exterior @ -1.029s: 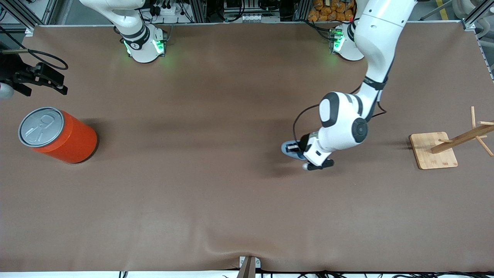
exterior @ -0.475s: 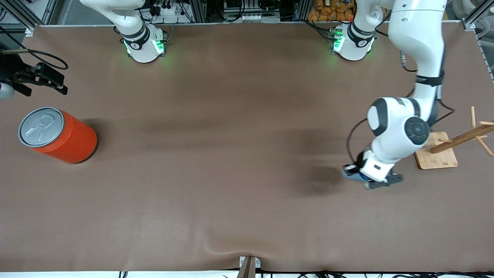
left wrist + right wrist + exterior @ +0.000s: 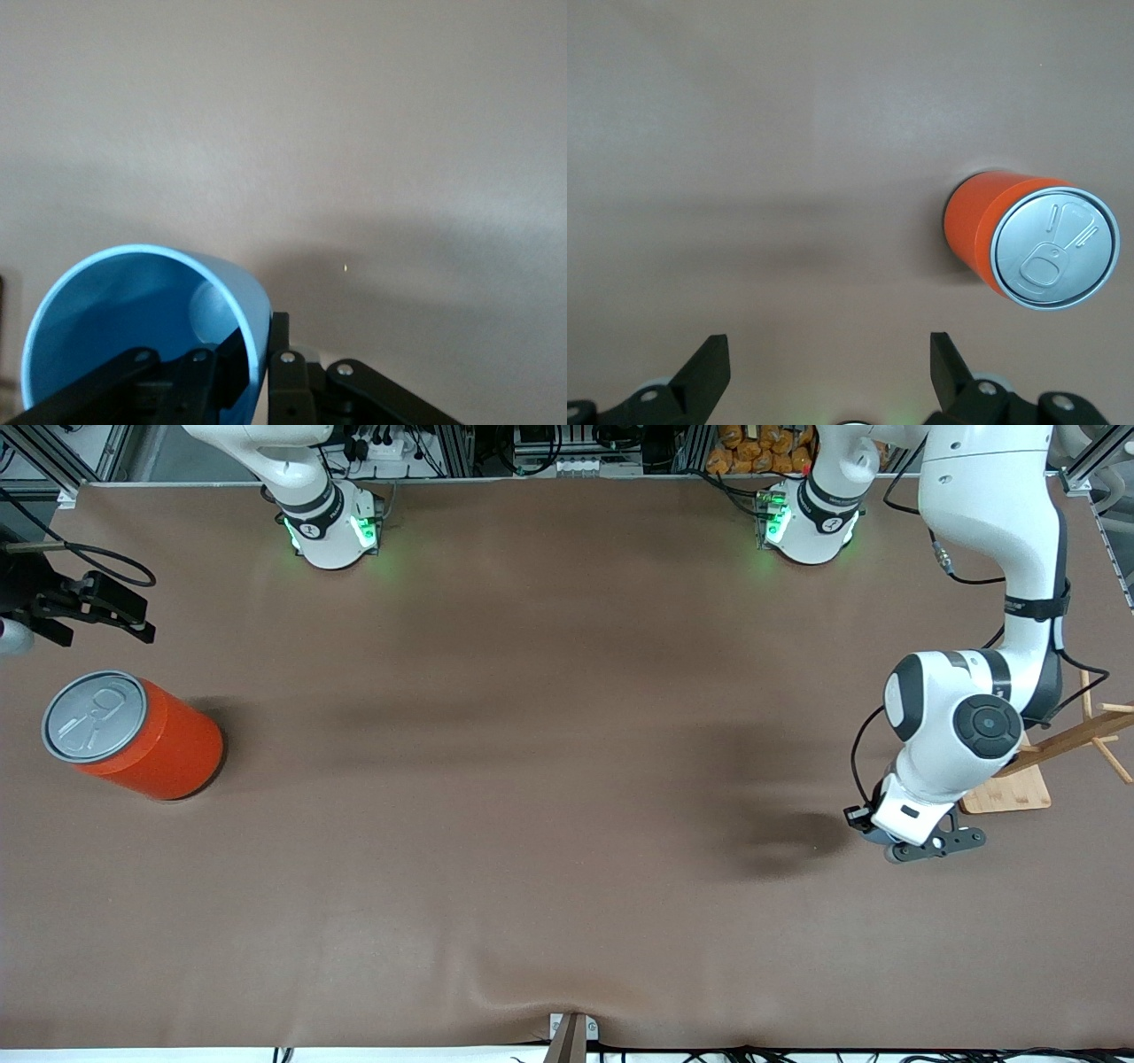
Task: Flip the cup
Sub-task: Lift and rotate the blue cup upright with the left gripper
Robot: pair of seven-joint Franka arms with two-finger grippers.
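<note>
The left end effector (image 3: 886,841) is hanging in the air over the brown bench (image 3: 532,824) at the left arm's end, just beside the wooden stand (image 3: 1019,779), and it is throwing a dark shadow onto the bench surface below. In the front view the arm's white wrist is covering nearly everything it carries. The left wrist view is telling the story: the light-blue cup (image 3: 142,328) is sitting in the grip, its mouth turned toward that camera so the darker blue inside is showing. One black finger (image 3: 226,367) is reaching inside the cup and the other is pressing on the outside of the wall, so the fingers are pinching the rim between them, nearly closed.

At the right arm's end of the bench, the right end effector (image 3: 828,372) is waiting in the air over the bench, fingers spread wide and holding nothing. The orange-red can (image 3: 133,735) is standing upright on the bench just nearer to the front camera, its grey pull-tab lid (image 3: 1054,248) facing up.
</note>
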